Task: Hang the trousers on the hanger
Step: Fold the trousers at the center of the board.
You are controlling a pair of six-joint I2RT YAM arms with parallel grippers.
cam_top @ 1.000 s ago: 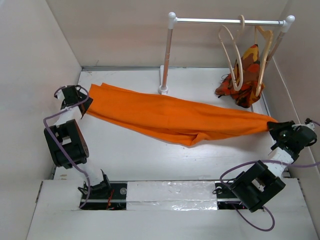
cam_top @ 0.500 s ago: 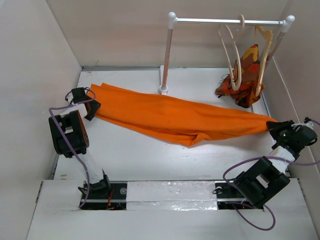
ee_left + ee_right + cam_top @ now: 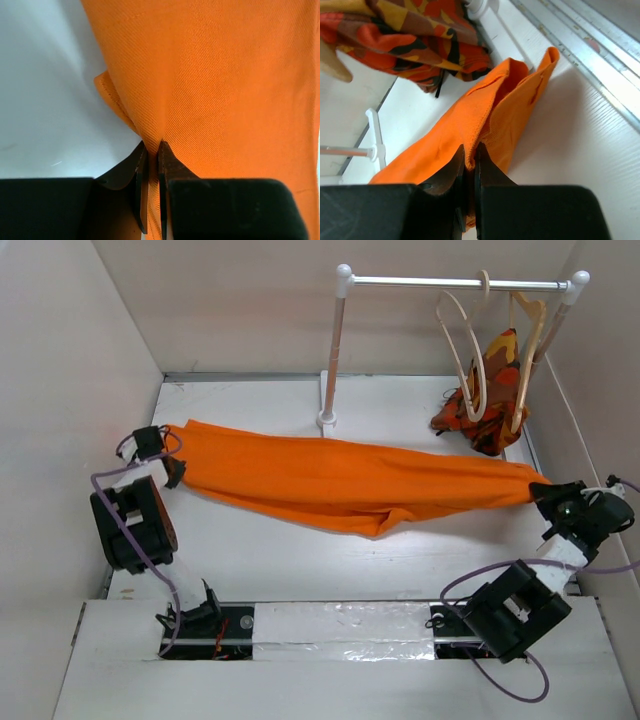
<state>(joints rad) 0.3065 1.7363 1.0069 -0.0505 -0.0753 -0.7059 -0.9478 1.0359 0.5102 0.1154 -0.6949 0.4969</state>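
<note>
The bright-orange trousers stretch across the table from left to right. My left gripper is shut on their left end; the left wrist view shows orange cloth pinched between its jaws. At the far right my right gripper is shut on the other end, with a fold of the trousers caught between its fingers. The pale cream hanger hangs by its hook on the rail at the back right, apart from both grippers.
A darker tan wooden hanger hangs on the same rail with a patterned orange, red and brown garment, also seen in the right wrist view. The rail's pinkish-brown post stands behind the trousers. Walls enclose the table.
My left gripper moved in onto the left end of the trousers and closed on it. That end has been drawn slightly nearer. The right gripper kept its hold and place.
</note>
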